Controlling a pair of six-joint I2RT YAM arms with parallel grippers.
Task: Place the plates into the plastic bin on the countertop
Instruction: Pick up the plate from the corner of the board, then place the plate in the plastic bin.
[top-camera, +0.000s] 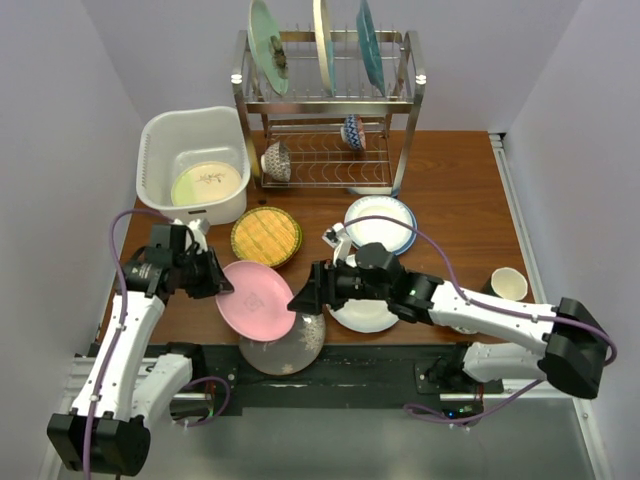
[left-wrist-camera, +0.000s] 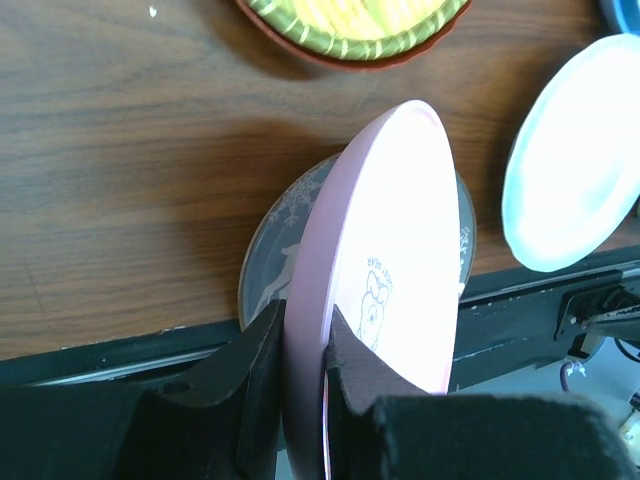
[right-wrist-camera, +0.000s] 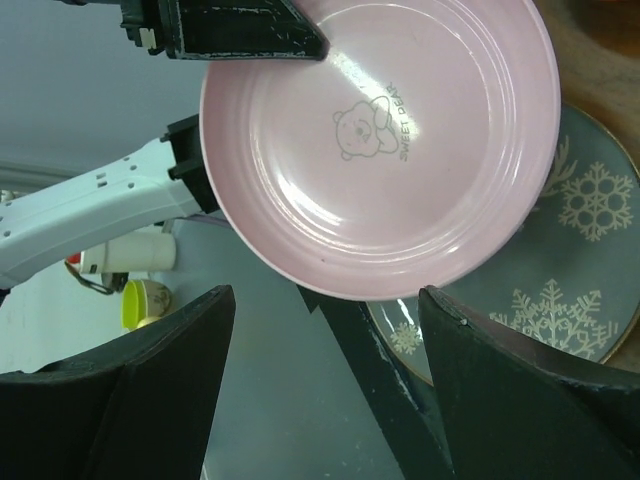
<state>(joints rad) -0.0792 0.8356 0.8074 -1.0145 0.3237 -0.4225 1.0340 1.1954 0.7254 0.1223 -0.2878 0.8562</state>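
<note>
My left gripper (top-camera: 215, 281) is shut on the rim of the pink plate (top-camera: 258, 300) and holds it tilted above the countertop (top-camera: 450, 190), over the grey plate (top-camera: 292, 350) at the front edge. The left wrist view shows the fingers (left-wrist-camera: 262, 345) clamping the pink plate (left-wrist-camera: 390, 230) edge-on. My right gripper (top-camera: 303, 297) is open and empty, just right of the pink plate; its view shows the plate's face (right-wrist-camera: 380, 140) ahead of the jaws. The white plastic bin (top-camera: 152, 160) at back left holds a lime-and-cream plate (top-camera: 207, 183).
A woven yellow plate (top-camera: 266, 235), a blue-rimmed white plate (top-camera: 380, 222) and a white plate (top-camera: 365, 315) lie on the wood. The metal dish rack (top-camera: 325, 110) at the back holds upright plates and two bowls. A cup (top-camera: 508, 284) stands at right.
</note>
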